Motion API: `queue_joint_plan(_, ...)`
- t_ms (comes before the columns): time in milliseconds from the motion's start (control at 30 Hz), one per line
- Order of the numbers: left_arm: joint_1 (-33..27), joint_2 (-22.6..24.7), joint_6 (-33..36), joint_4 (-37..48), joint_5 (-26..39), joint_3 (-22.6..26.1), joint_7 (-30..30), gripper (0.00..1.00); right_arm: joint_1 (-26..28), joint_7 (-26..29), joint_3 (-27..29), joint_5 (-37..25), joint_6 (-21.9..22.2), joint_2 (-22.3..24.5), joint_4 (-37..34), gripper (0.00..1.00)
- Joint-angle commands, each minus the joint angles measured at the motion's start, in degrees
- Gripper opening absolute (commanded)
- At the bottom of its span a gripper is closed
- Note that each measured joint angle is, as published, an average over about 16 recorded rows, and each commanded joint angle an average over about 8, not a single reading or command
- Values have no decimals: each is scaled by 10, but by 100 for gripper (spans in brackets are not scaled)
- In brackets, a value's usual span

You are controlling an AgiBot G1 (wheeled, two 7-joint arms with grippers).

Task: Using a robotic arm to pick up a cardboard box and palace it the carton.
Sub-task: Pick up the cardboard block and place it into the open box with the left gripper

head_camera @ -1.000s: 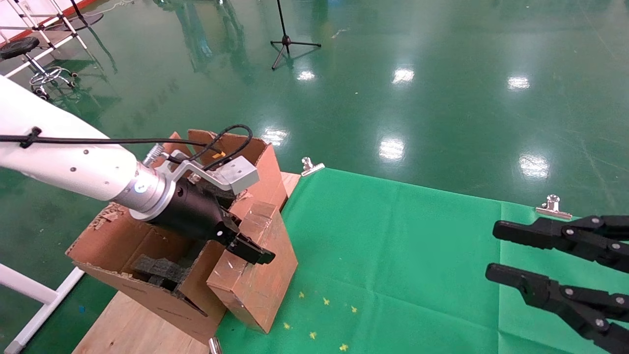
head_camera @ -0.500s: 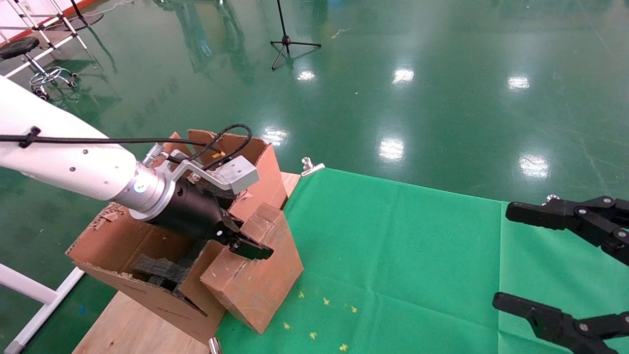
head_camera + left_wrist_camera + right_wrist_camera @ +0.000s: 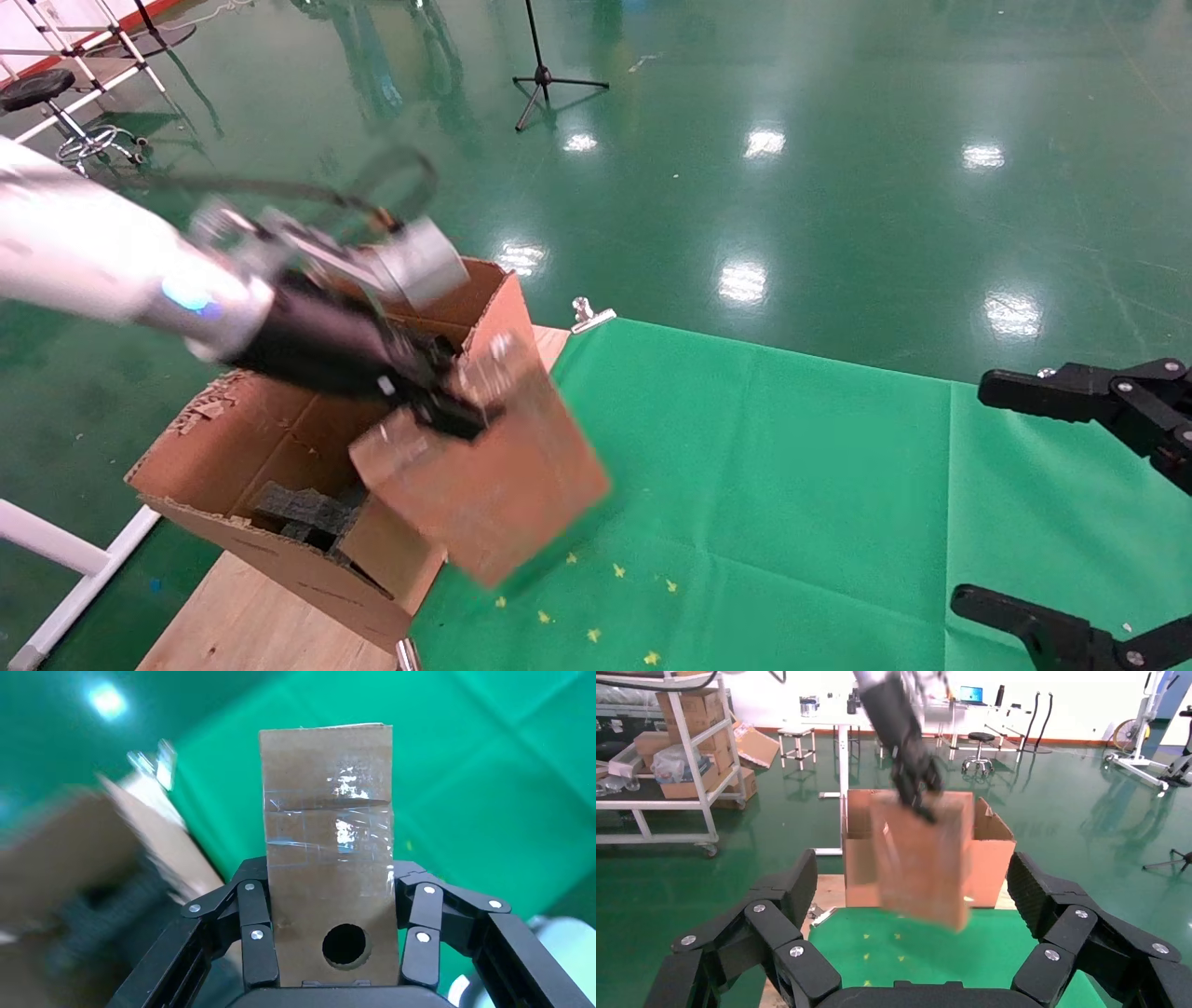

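Observation:
My left arm, the white robotic arm (image 3: pixel 84 261), has its black gripper (image 3: pixel 447 410) shut on the top edge of the slim taped cardboard box (image 3: pixel 494 485). The box hangs tilted in the air, clear of the green cloth, beside the carton's near wall. The left wrist view shows the box (image 3: pixel 327 846) clamped between both fingers (image 3: pixel 254 931). The large flapped carton (image 3: pixel 279 447) stands at the left with black foam blocks (image 3: pixel 303 511) inside. In the right wrist view the box (image 3: pixel 919 860) hangs in front of the carton (image 3: pixel 989 846). My right gripper (image 3: pixel 1080 503) is open and empty at the right edge.
A green cloth (image 3: pixel 764 485) covers the table, held by silver clips (image 3: pixel 589 314), with small yellow marks (image 3: pixel 596 606) near the front. The carton stands on a wooden board (image 3: pixel 242 624). Beyond lie a shiny green floor and a tripod stand (image 3: pixel 545 75).
My left gripper has lifted the cardboard box off the cloth and swung it up and left toward the carton. My right gripper has opened wide.

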Motion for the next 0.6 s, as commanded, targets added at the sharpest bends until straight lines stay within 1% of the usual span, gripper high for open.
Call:
queue_joint_plan(33,-18,-13,4,7,-23,-15,26,0,0,0,0,0,0,0,0,100)
queue_joint_plan(200,-93,-35,14,69,-23,-21,94,0,0,0,0,0,0,0,0,100)
queue_joint_plan(400,-177,-47,15,166,36,13,174,0,0,0,0,0,0,0,0,100)
queue_joint_plan(500,-202,-44,12,231,68,34,209,0,0,0,0,0,0,0,0,100)
queue_joint_plan(600,-210,-35,8,309,84,51,242,0,0,0,0,0,0,0,0,100)
